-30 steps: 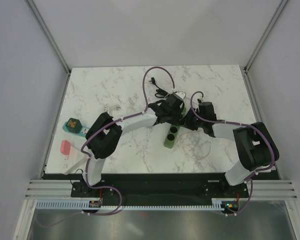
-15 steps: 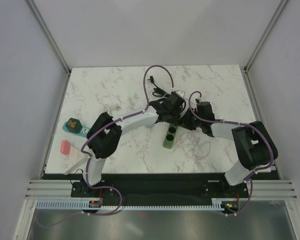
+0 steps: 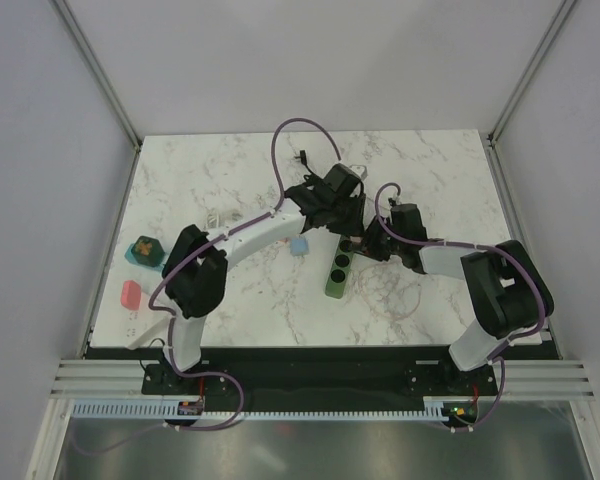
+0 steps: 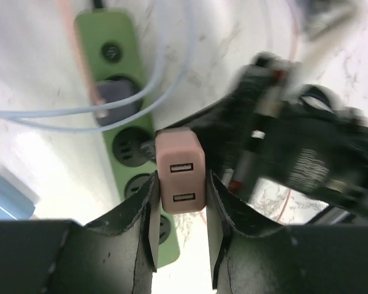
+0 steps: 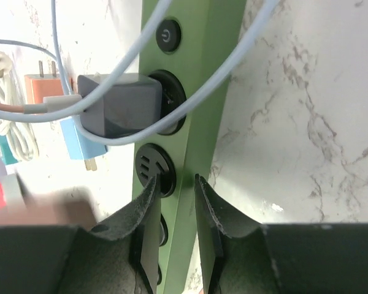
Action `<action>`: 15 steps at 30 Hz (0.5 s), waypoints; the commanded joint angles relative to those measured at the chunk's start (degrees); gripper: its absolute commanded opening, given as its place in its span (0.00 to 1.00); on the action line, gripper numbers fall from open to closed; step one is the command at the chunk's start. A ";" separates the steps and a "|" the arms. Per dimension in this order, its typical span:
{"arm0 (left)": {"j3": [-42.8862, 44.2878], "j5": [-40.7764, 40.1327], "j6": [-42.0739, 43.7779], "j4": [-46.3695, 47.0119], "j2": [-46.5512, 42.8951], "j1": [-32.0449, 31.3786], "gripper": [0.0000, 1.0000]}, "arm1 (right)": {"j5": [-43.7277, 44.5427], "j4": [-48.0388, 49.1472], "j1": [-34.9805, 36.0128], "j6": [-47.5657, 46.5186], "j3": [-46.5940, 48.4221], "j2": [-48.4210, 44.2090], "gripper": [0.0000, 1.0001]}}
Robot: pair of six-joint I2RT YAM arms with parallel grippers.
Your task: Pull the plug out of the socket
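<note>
While the left gripper [image 4: 181, 184] reaches over the middle of the marble table [image 3: 210, 180], its two fingers are closed partway, pinching the pink plug [image 4: 180, 174] by its flat sides. This plug is a small, boxy block in a dusty pink with rounded corners. The face turned toward the wrist camera carries two USB ports, one above the other. Its pins cannot be seen from here. It hangs in the air above the green power strip [image 4: 110, 37], out of any socket, with an empty round socket [image 4: 130, 147] showing just beside it on the strip below.

From overhead, the left gripper [image 3: 332, 200] sits over the far part of the power strip [image 3: 338, 272], which lies flat on the table, running toward the near edge. The right gripper [image 3: 372, 243] meets the strip from the right side. In its own wrist view the right gripper [image 5: 175, 184] has its fingers partway closed at the strip's right edge, one finger over the socket face and the other at the right side.

A grey plug [image 5: 119, 107] is seated in the socket next to the round power button [image 5: 167, 35], and white cables [image 5: 135, 61] loop over it. Off the strip's left side lie a blue plug [image 5: 80, 144] and an orange plug [image 5: 40, 86], both resting on the table.
</note>
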 commanded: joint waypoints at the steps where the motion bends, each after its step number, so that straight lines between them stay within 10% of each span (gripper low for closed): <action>1: 5.70 -0.67 3.34 -1.56 -3.69 -4.04 0.02 | 10.07 -13.08 0.31 -4.24 -2.31 3.70 0.33; 5: -1.50 15.16 -4.67 7.48 -6.15 0.18 0.02 | 9.72 -13.17 0.31 -4.42 -1.69 4.49 0.33; 15: 0.44 -0.12 2.36 -3.57 -8.52 2.81 0.02 | 8.40 -12.99 0.31 -4.68 -2.66 1.07 0.34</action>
